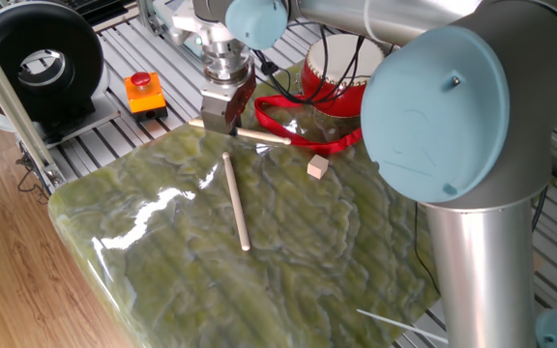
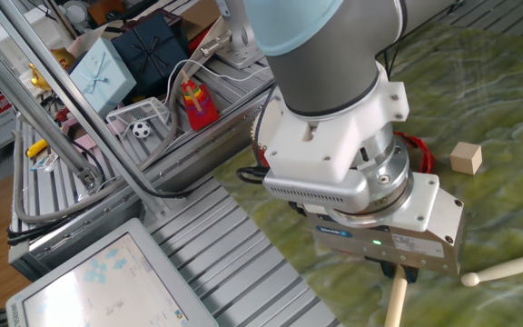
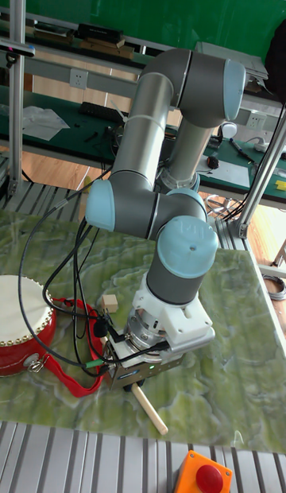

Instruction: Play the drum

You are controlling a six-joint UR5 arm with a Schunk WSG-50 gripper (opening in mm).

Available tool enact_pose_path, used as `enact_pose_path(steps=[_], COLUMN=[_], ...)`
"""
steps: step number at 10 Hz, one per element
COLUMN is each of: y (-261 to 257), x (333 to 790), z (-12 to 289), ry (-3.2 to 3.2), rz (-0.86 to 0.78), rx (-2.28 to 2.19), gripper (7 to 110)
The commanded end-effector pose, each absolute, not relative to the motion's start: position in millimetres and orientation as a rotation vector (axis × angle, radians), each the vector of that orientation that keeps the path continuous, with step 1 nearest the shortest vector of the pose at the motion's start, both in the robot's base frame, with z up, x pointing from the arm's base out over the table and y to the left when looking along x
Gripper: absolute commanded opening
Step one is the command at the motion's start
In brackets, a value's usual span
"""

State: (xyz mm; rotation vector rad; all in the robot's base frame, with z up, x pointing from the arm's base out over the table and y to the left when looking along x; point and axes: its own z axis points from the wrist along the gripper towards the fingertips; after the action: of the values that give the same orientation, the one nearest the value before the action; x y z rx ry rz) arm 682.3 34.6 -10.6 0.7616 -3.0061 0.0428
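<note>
The drum (image 1: 329,85) has a glossy red body and a cream skin, and it stands at the back of the green mat, partly behind the arm. It also shows at the left in the tall fixed view (image 3: 19,324). Its red ribbon (image 1: 303,128) trails across the mat. My gripper (image 1: 223,124) hangs left of the drum, shut on a thin wooden drumstick (image 1: 259,136) that lies level and points toward the ribbon. The stick's other end juts out below the gripper (image 2: 401,272) as a short length of drumstick (image 2: 395,302). A second stick (image 1: 236,201) lies loose on the mat.
A small wooden cube (image 1: 317,167) sits on the mat near the ribbon. An orange box with a red button (image 1: 144,93) stands on the slatted table to the left of the gripper. A black round device (image 1: 37,60) sits at the far left. Black cables run beside the drum (image 3: 75,302).
</note>
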Motion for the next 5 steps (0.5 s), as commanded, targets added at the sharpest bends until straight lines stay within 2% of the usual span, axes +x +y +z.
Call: enact_pose_path(steps=[1, 5], y=[38.9, 38.7], x=[681.5, 680.7], z=[-10.8, -10.4], ry=[-3.016, -3.018], rz=[0.002, 0.005], rx=[0.744, 0.717], gripper=[22, 22])
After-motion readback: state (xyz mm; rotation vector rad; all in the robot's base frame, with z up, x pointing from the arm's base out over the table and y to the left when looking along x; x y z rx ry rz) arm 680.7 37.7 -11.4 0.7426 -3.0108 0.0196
